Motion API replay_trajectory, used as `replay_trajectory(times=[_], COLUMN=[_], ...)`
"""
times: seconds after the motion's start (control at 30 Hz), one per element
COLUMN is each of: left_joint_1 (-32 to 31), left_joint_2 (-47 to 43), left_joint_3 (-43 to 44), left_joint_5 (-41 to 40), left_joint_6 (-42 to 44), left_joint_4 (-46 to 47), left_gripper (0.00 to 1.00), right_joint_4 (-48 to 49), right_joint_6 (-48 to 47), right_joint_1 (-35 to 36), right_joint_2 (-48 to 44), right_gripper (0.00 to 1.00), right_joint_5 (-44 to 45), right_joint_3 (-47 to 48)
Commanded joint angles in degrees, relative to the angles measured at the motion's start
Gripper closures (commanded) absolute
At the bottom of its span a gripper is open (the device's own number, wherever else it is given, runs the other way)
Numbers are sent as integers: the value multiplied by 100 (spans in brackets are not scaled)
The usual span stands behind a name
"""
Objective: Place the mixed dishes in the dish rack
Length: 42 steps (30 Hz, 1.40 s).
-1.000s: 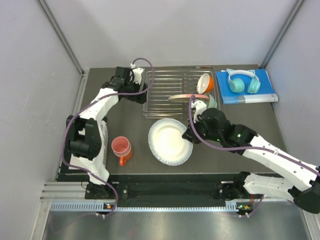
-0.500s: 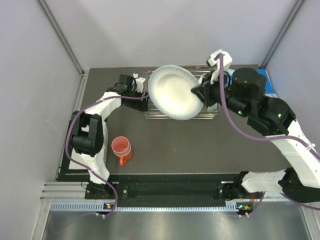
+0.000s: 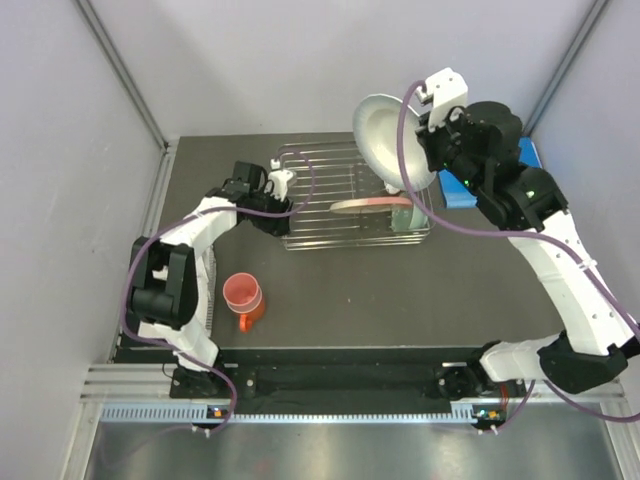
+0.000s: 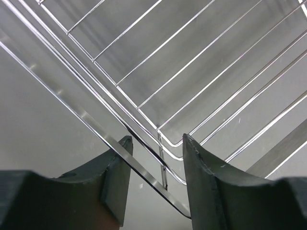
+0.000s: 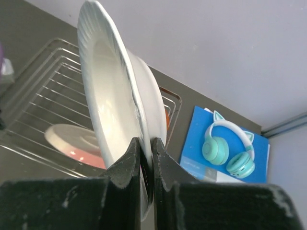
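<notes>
Up at 1 o'clock in the top view, the right end effector [image 3: 422,160] pinches the white plate [image 3: 385,135] and holds it high in the air. The plate stands on its edge above the right end of the dish rack [image 3: 320,170].

The right wrist view shows the grip up close. The two fingers [image 5: 125,165] are pressed tight on the plate's lower rim. It also shows the teal headphones [image 5: 225,148] lying on the blue book [image 5: 194,127] at 4 o'clock. In the top view the arm hides the headphones, and only a corner of the book shows.

The cream-and-pink plate [image 3: 362,205] lies in the rack, below the lifted plate.

The left end effector [image 3: 283,192] is at the rack's left end, at 9 o'clock from its middle. The left wrist view shows its fingers [image 4: 115,182] up close. They are spread apart, with the rack's thin rim wire running between them.

At 7 o'clock on the bench [image 3: 450,300], the pink tumbler [image 3: 241,290] sits in the orange mug [image 3: 252,315], well apart from the rack.
</notes>
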Motion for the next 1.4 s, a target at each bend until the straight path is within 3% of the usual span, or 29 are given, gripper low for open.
replay_trajectory(times=[0.0, 0.1, 0.13, 0.33, 0.53, 0.9, 1.0, 1.07, 1.1, 1.13, 1.37], left_joint_1=[49, 49, 49, 49, 40, 40, 40, 48, 66, 83, 101], left_joint_2=[-467, -704, -774, -1091, -1460, -1505, -1347, -1162, -1092, -1092, -1311], left_joint_3=[-289, -525, -579, -728, -939, -712, -431, -133, -35, 35, 405], left_joint_5=[208, 164, 164, 252, 638, 516, 254, 68, -11, -20, -143], left_joint_6=[1009, 1308, 1387, 1985, 2925, 3181, 2795, 2347, 2233, 2040, 1406], left_joint_4=[-1114, -1274, -1370, -1880, -2434, -2839, -2786, -2742, -2724, -2620, -2048], left_gripper=[54, 55, 60, 67, 67, 66, 60, 50, 38, 9, 2], right_joint_4=[2409, 3181, 3255, 2957, 3009, 2605, 2596, 2649, 2701, 2728, 2833], right_joint_6=[-957, -1450, -1503, -1890, -2320, -2769, -2778, -2787, -2795, -2795, -2734], right_joint_1=[-32, -32, -32, -41, -41, -32, -23, -23, -14, -23, -32], right_joint_2=[-553, -809, -818, -546, -520, -519, -642, -791, -844, -906, -1415], right_gripper=[100, 100, 100, 100, 100, 100, 100, 100, 100, 100, 100], right_joint_5=[-42, -341, -349, -525, -885, -1176, -1141, -1044, -974, -956, -833], right_joint_3=[-803, -1516, -1579, -1228, -1271, -1921, -2299, -2668, -2799, -3053, -3785])
